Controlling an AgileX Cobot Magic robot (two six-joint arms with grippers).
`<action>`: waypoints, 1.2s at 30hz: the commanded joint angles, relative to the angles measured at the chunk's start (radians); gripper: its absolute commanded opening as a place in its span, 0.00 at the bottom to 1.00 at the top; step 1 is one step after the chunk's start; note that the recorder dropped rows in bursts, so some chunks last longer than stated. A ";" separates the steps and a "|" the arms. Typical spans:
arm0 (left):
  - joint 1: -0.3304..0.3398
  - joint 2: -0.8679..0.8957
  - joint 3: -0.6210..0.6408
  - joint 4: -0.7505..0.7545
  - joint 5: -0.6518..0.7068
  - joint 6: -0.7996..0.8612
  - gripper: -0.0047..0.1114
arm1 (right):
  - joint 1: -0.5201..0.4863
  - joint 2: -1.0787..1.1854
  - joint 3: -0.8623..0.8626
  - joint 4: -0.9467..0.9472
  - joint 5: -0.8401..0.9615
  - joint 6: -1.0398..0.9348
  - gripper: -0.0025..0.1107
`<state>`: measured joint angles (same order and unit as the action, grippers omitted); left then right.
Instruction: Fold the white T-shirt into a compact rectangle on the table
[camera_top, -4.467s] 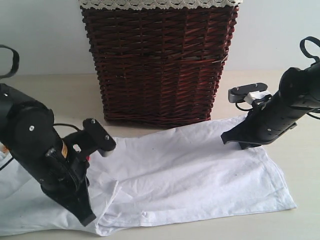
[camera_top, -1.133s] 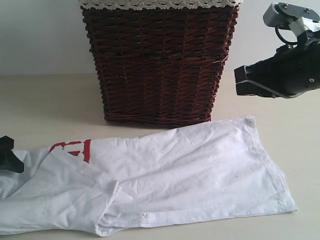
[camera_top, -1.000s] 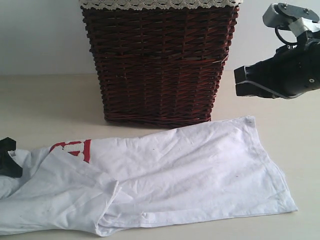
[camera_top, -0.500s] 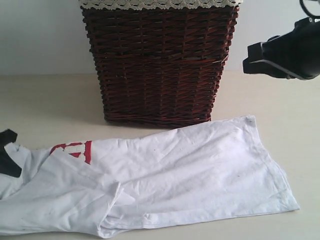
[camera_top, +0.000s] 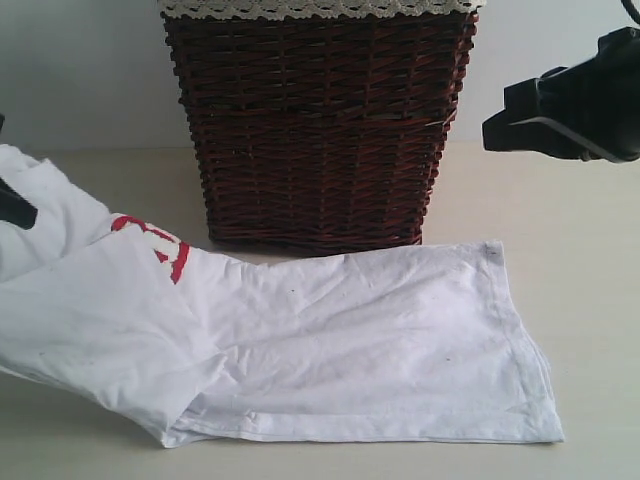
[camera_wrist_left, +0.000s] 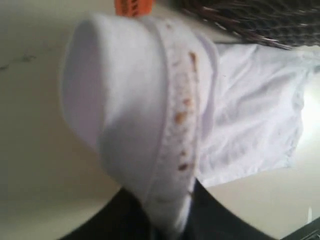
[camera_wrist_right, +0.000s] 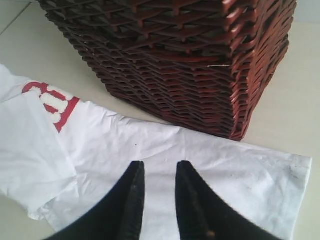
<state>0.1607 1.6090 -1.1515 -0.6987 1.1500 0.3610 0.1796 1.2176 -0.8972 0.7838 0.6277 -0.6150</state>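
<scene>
white cotton t-shirt (camera_top: 350, 340): lies spread on the pale beige table (camera_top: 590, 250), in front of the dark brown wicker basket (camera_top: 315, 130); its left end is raised off the table.
red patch with white letters (camera_top: 160, 245): on the raised part, near the basket's lower left corner.
left gripper (camera_wrist_left: 167, 220): clenched on the shirt's collar band, beside the small orange tag (camera_wrist_left: 132, 6).
right gripper (camera_wrist_right: 159, 167): released, a narrow gap between its black fingers (camera_wrist_right: 135, 200), nothing in it; it hangs in the air above the shirt's right half.
</scene>
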 joint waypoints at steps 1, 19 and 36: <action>-0.135 -0.042 -0.013 -0.062 -0.002 -0.065 0.04 | -0.005 -0.006 0.002 0.011 0.053 -0.010 0.22; -0.742 0.054 -0.015 -0.177 -0.468 -0.158 0.71 | -0.005 -0.006 0.002 0.026 0.129 -0.024 0.22; -0.666 -0.177 -0.015 0.115 -0.354 -0.091 0.65 | -0.005 -0.006 0.025 0.019 0.122 -0.045 0.22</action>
<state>-0.5354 1.4877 -1.1620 -0.7258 0.7375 0.2952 0.1796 1.2169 -0.8825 0.8057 0.7573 -0.6401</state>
